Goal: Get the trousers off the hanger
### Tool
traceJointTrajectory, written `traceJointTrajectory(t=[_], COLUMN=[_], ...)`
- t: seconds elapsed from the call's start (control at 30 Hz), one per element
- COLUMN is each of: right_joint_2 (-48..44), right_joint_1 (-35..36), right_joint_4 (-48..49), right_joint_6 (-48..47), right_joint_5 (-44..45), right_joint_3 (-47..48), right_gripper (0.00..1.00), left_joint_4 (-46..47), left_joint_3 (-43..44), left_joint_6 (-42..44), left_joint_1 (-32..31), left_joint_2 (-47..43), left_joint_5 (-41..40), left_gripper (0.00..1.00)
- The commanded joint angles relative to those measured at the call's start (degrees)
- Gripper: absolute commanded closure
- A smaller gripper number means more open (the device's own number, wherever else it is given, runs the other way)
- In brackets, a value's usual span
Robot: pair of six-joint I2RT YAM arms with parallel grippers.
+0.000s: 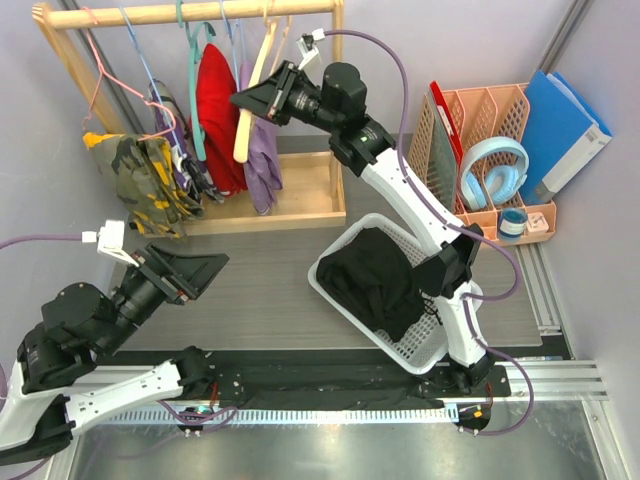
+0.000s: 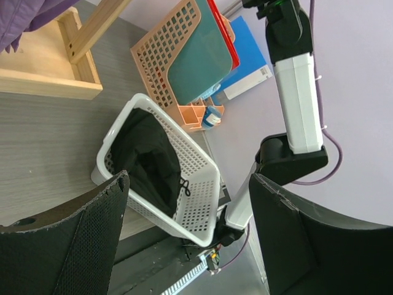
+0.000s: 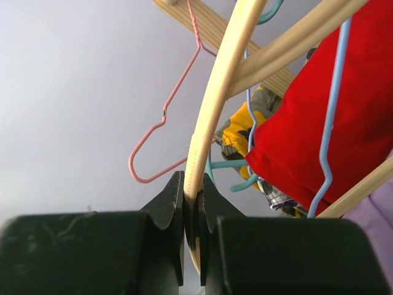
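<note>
Two arms are at work on one cream wooden hanger (image 1: 243,132) and one pair of black trousers (image 1: 375,280). The right gripper (image 1: 242,100) reaches up to the wooden rack (image 1: 300,205); in its wrist view the right gripper (image 3: 193,206) has its jaws pressed together on the curved arm of the hanger (image 3: 216,104), pinching it edge-on. From above, the hanger's visible arm runs long and steep from the rail (image 1: 200,12) down toward the rack's base, leaning slightly left at its lower end, between one red garment (image 1: 215,100) and one purple garment (image 1: 264,160). One camouflage garment (image 1: 150,180) hangs farther left. The right wrist view also shows one pink wire hanger (image 3: 161,126), one blue wire hanger (image 3: 331,123) lying across the red garment (image 3: 307,135), and one teal hanger (image 3: 228,165). The trousers lie well apart from the hanger, heaped in the single white perforated basket (image 1: 428,345), the heap stretched along the basket's long axis; which end is the waist cannot be told. The left gripper (image 1: 195,272) hovers over the table (image 1: 260,300), jaws wide apart and holding nothing, facing the basket (image 2: 199,212) and the trousers (image 2: 147,163). At the right stands one orange desk organizer (image 1: 490,110) holding light blue headphones (image 1: 495,165).
</note>
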Motion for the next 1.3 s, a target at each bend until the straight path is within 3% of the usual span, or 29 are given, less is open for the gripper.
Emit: traceJointTrajectory(t=[0.0, 0.33, 0.57, 0.77, 0.9, 1.1, 1.27], right_joint_2=[0.7, 2.7, -2.2, -6.8, -11.0, -16.9, -23.2], right_joint_1=[-1.4, -3.0, -2.5, -1.0, 0.6, 2.4, 3.1], right_joint_4=[5.2, 6.2, 5.3, 2.4, -3.2, -12.9, -18.3], right_joint_6=[3.0, 9.7, 7.3, 3.5, -1.9, -11.3, -17.6], right_joint_5=[1.7, 1.8, 3.0, 4.5, 7.1, 14.4, 20.4], right_joint_3=[2.6, 1.9, -6.2, -12.5, -14.9, -18.7, -23.6], right_gripper=[0.99, 0.99, 0.98, 0.76, 0.45, 0.16, 0.01], left_joint_4=[1.2, 1.5, 1.2, 1.5, 1.5, -0.8, -2.1], left_joint_3=[-0.4, -1.1, -1.6, -2.2, -2.1, -1.8, -2.2], left_joint_6=[-0.2, -0.6, -1.3, -1.6, -1.7, -2.7, -3.2], left_joint_1=[-0.2, -0.2, -0.2, -0.2, -0.2, -0.2, -0.2], left_joint_2=[0.0, 0.0, -0.5, -0.4, -0.3, -1.0, -2.3], left_joint_5=[0.7, 1.2, 1.2, 1.4, 1.5, 1.7, 0.9], left_gripper=[0.21, 0.21, 0.21, 0.21, 0.21, 0.21, 0.2])
